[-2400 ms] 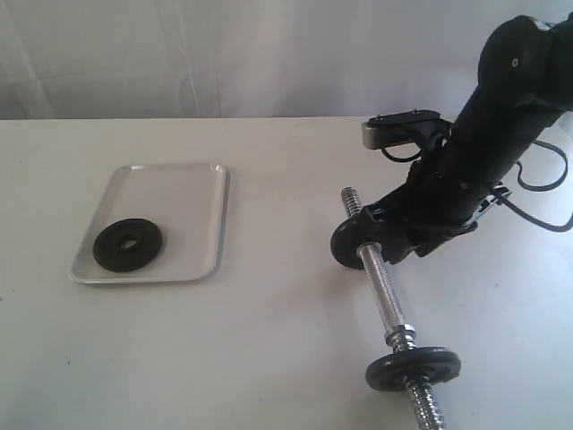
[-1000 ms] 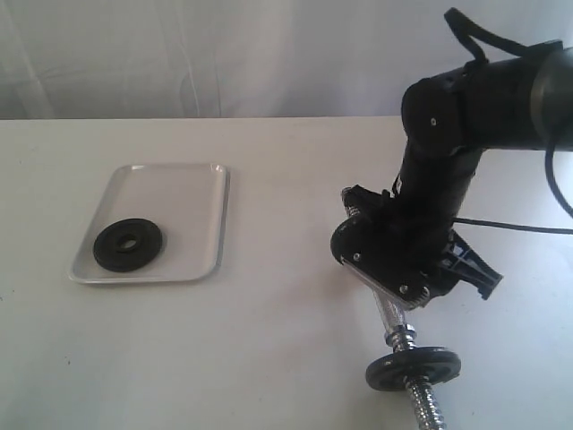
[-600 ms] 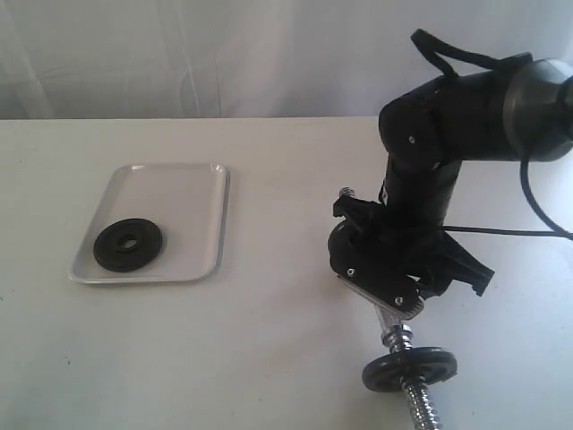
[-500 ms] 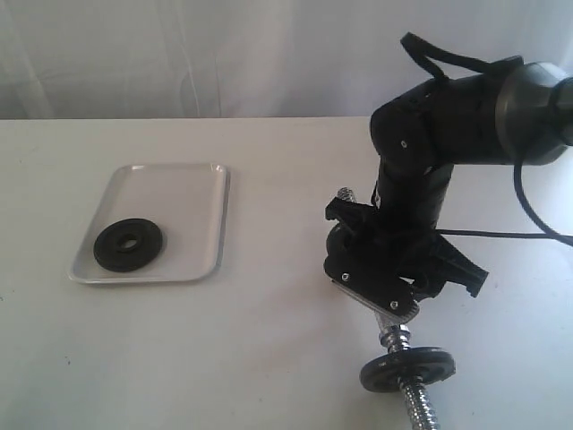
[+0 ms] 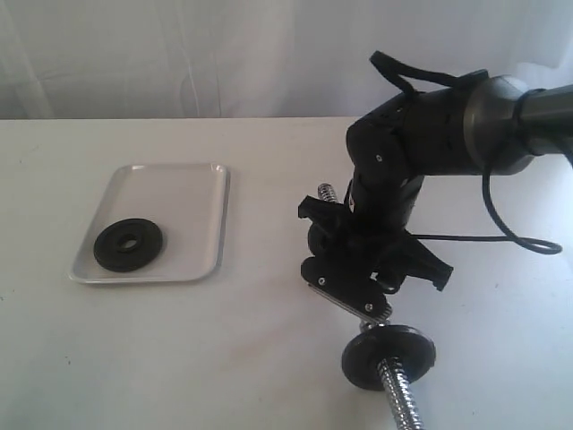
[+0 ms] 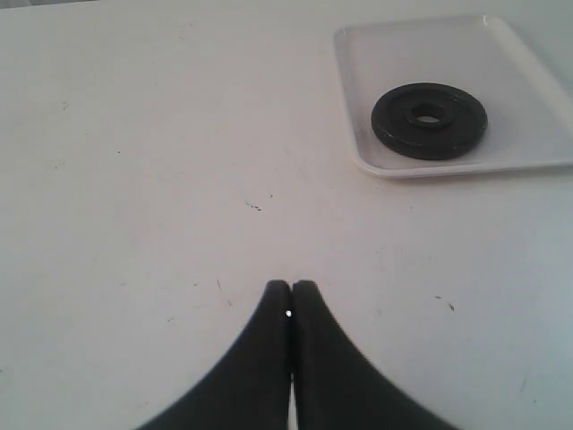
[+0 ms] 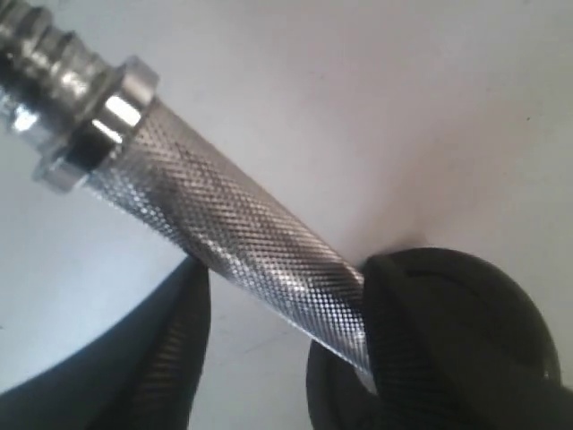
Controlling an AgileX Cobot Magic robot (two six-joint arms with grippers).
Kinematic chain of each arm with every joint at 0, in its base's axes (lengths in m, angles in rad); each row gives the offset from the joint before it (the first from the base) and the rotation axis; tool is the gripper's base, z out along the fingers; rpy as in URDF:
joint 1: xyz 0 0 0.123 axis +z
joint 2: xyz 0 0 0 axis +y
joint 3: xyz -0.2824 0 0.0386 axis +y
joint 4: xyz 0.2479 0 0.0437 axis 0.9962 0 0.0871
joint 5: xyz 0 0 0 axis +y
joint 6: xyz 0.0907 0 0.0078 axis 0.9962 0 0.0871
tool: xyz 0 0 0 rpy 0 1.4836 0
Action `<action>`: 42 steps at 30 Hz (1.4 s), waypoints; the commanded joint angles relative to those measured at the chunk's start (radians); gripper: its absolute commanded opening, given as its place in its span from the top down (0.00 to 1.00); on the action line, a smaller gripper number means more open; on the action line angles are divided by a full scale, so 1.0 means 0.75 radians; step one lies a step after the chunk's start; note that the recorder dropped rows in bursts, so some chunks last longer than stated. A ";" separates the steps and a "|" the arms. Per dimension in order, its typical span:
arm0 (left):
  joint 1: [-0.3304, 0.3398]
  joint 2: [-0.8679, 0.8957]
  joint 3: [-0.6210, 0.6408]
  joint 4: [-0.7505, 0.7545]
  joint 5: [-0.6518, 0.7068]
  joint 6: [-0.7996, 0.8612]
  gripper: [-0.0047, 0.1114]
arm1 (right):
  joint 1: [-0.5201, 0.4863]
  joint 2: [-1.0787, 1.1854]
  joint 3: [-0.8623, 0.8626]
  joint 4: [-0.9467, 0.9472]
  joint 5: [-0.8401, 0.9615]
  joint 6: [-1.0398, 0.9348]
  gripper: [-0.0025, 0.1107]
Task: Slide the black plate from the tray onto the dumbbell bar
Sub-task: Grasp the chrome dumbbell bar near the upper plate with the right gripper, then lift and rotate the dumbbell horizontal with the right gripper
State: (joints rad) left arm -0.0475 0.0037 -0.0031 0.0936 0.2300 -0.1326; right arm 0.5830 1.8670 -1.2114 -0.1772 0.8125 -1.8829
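Presently the black plate is noted flat in the tray, well apart from the dumbbell bar between the right gripper's open fingers; the left gripper, pressed together, is nearer it.

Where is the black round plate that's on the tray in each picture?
Exterior view: the black plate lies on the tray, at the picture's left.
Left wrist view: the black plate lies on the same tray, out ahead of the shut left fingers.
Right wrist view: not in it; the dumbbell bar fills it.
Shared landmark: the tray, seen in the exterior and left wrist views.
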 commanded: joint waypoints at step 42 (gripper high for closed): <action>0.000 -0.005 0.004 -0.009 0.003 0.002 0.96 | 0.005 0.065 0.020 0.034 0.054 1.293 0.98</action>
State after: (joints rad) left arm -0.0475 0.0037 -0.0031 0.0936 0.2300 -0.1326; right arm 0.5886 1.8882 -1.2138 -0.1828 0.7244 -0.9607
